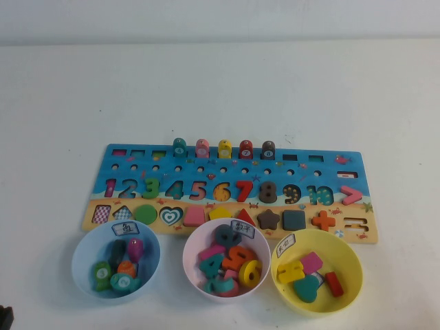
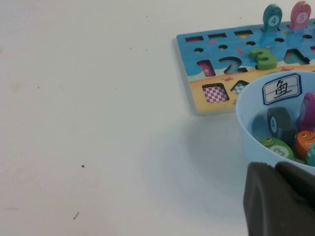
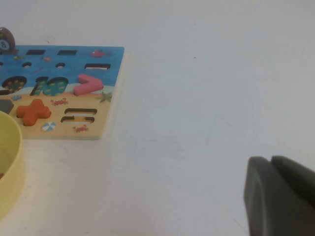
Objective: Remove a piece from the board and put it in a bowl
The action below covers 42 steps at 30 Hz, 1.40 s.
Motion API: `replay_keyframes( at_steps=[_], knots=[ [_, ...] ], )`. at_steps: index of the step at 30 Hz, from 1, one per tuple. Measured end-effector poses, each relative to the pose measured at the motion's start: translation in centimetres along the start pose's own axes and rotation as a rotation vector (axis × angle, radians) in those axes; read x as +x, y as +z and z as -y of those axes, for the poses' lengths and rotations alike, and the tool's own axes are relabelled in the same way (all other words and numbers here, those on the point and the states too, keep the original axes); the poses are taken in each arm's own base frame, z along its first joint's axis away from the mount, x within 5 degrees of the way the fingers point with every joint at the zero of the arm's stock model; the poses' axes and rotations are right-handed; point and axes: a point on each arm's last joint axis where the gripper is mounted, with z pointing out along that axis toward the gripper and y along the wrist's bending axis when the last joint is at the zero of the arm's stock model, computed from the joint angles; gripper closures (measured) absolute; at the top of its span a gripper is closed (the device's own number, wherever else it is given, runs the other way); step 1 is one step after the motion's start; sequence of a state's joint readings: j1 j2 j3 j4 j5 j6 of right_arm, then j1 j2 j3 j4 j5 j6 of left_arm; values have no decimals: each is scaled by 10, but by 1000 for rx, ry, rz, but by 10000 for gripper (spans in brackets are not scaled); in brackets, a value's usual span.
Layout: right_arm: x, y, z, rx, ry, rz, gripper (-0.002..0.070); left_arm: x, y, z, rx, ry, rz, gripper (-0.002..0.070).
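The piece (image 1: 179, 147) is a small teal fish-shaped peg with a rounded top and a pale round number mark. It stands upright at the far edge of the board (image 1: 231, 193), leftmost in a row of five pegs, with a pink peg (image 1: 202, 148) just beside it at 3 o'clock; in the left wrist view it shows as well (image 2: 271, 15).

The left end effector (image 2: 280, 199) is near the rim of the light blue bowl (image 1: 84, 251), over the white tabletop (image 1: 220, 89). Its dark fingers appear pressed together with no gap showing, and they hold nothing. The right end effector (image 3: 281, 196) is over bare tabletop, well apart from the board's right end, fingers likewise together and empty.

The light blue bowl sits at 6 o'clock from the board's left end and carries a white label on its rim; inside lie several fish pegs in green, teal, orange, purple and dark grey. The pinkish-white bowl (image 1: 192, 269) at the middle holds number pieces. The yellow bowl (image 1: 350, 268) at the right holds shape pieces.
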<state>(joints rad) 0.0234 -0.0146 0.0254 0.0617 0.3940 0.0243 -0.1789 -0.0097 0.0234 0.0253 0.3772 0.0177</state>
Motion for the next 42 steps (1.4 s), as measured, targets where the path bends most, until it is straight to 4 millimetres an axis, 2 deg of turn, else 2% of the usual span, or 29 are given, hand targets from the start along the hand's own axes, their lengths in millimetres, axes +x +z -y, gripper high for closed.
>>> replay_keyframes(
  at_steps=[9, 11, 16, 21, 27, 30, 32, 37, 42],
  knots=[
    [0, 0, 0, 0, 0, 0, 694, -1, 0, 1, 9, -71, 15, 678],
    [0, 0, 0, 0, 0, 0, 694, -4, 0, 2, 25, -172, 45, 678],
    [0, 0, 0, 0, 0, 0, 694, -19, -2, 4, 104, -584, 195, 678],
    [0, 0, 0, 0, 0, 0, 694, -28, -4, 1, 119, -663, 301, 678],
    [0, 0, 0, 0, 0, 0, 694, -24, -3, 4, 157, -863, 236, 678],
    [0, 0, 0, 0, 0, 0, 694, -29, -5, 10, 165, -780, 84, 678],
    [0, 0, 0, 0, 0, 0, 694, -47, -11, 13, 183, -653, -6, 678],
    [0, 0, 0, 0, 0, 0, 694, -109, -17, 18, 210, -377, -323, 678],
    [0, 0, 0, 0, 0, 0, 694, -164, 5, 16, 248, -139, -551, 678]
  ],
)
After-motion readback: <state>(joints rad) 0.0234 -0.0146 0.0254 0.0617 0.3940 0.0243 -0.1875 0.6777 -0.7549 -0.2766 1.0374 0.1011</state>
